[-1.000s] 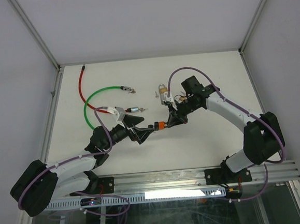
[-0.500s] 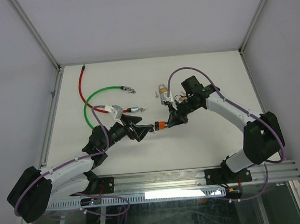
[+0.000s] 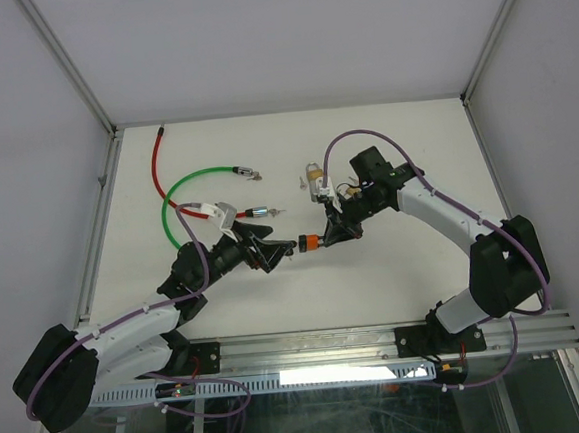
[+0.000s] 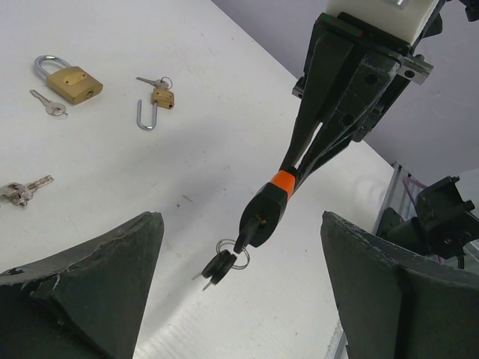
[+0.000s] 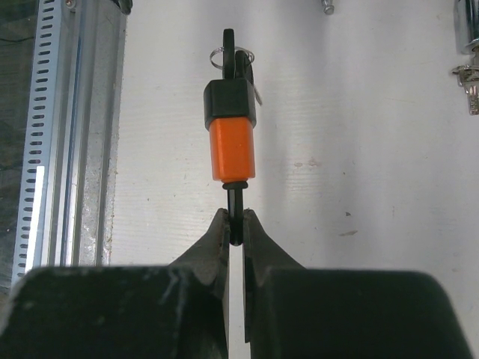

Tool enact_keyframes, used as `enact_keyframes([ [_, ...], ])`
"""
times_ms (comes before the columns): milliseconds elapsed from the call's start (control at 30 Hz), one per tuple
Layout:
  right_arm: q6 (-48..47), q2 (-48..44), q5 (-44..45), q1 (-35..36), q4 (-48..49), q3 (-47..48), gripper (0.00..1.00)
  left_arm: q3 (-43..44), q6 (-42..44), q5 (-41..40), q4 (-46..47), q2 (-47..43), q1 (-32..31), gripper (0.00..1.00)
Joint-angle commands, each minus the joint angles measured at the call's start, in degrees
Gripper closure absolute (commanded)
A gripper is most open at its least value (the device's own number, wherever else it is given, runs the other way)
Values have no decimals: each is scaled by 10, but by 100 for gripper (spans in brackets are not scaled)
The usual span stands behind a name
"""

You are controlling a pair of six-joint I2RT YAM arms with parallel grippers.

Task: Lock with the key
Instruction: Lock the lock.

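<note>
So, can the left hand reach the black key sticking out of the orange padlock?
Probably yes. The left hand is open, facing the black key with nothing between them. The right hand holds the orange padlock by its shackle, clear of the key end.

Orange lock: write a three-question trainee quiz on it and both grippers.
1. True or false: the right gripper holds the orange lock by its thin black bar.
2. Pick one: the left gripper is A) shut on the keys, B) open, C) out of view.
3. Fill in: the keys hang from the lock's ____ end.
Key: 1 true; 2 B; 3 black.
</note>
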Motion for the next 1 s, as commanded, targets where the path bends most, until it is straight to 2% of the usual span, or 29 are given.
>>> enact_keyframes([
  [0, 8, -4, -20, -3, 19, 31, 100, 11, -5, -3, 23, -14, -3, 12],
  [300, 10, -3, -19, -5, 20, 31, 100, 16, -14, -22, 6, -8, -4, 13],
  [467, 10, -3, -19, -5, 20, 31, 100, 34, -24, -62, -46, -11, -3, 19],
  [600, 12, -2, -19, -6, 22, 31, 100, 53, -26, -108, -93, -6, -7, 29],
  [700, 13, 1, -18, -7, 22, 31, 100, 78, -22, -155, -144, 3, -25, 32],
  [967, 18, 8, -15, -7, 23, 34, 100, 134, -7, -205, -213, 17, -77, 40],
])
